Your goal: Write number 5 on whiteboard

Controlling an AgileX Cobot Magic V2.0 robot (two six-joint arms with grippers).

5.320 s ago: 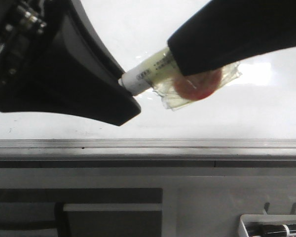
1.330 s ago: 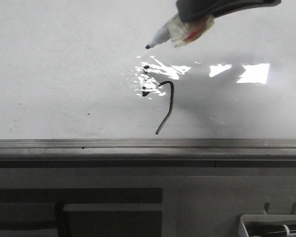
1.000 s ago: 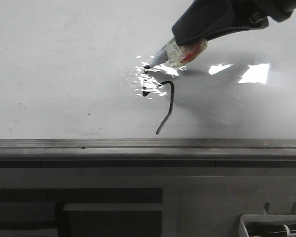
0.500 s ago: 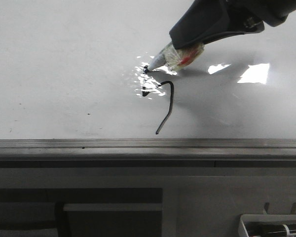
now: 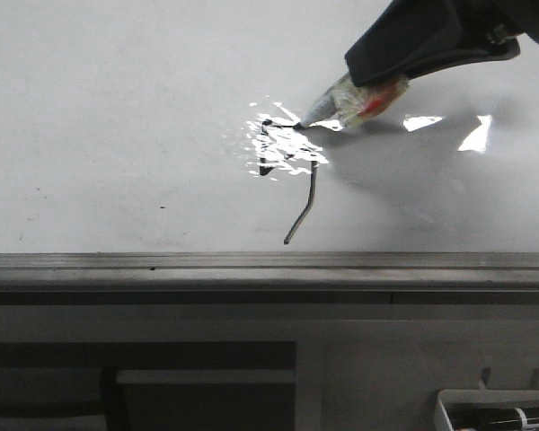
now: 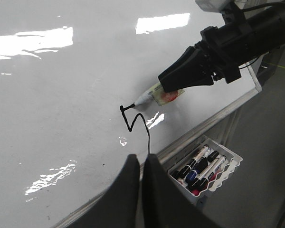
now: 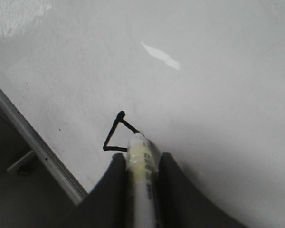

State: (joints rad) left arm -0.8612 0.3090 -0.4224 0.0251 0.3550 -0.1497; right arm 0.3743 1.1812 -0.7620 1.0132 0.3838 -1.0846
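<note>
The whiteboard (image 5: 117, 135) stands upright, glossy white, with a grey edge rail (image 5: 269, 262). The number 5 (image 5: 292, 175) is a thin black figure with an angular top and a long hooked tail; it also shows in the left wrist view (image 6: 135, 121) and partly in the right wrist view (image 7: 115, 135). My right gripper (image 7: 141, 159) is shut on a white marker (image 7: 141, 175); the marker's tip (image 5: 304, 123) touches the board at the figure's top stroke. My left gripper (image 6: 139, 161) is shut and empty, held back from the board, out of the front view.
A white tray (image 6: 206, 164) with several markers hangs off the board's rail; its corner shows in the front view (image 5: 494, 413). Bright glare patches (image 5: 472, 135) lie right of the figure. The right arm (image 6: 228, 40) reaches towards the board.
The marker tip has slid right from the figure's top-left corner, drawing a short top stroke. The right arm moved right with it. Five seconds ago both grippers held the marker together.
</note>
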